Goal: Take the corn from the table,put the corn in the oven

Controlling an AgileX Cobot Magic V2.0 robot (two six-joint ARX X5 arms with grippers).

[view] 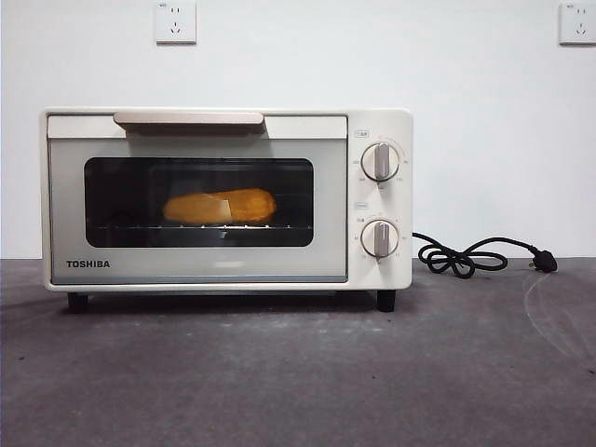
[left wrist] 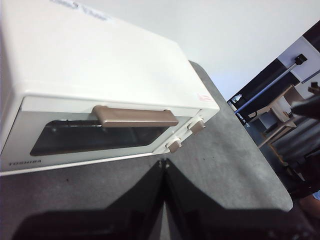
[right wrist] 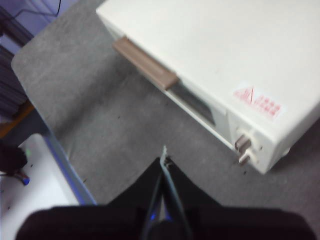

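The corn [view: 221, 206] lies on the rack inside the cream-white oven [view: 223, 275], seen through the dark glass of its closed door. The oven stands on the grey table [view: 298, 372], its beige handle [view: 189, 118] along the top of the door. Neither arm shows in the front view. My left gripper [left wrist: 163, 164] hovers above the table in front of the oven [left wrist: 100, 55], jaws shut and empty. My right gripper [right wrist: 164, 155] is also shut and empty, raised above the table in front of the oven [right wrist: 225, 45], off the knob side.
The oven's black cord and plug [view: 475, 256] lie coiled on the table to its right. Two wall sockets [view: 175, 21] sit on the white wall behind. The table's edge [right wrist: 45, 125] shows in the right wrist view, with a white object beyond.
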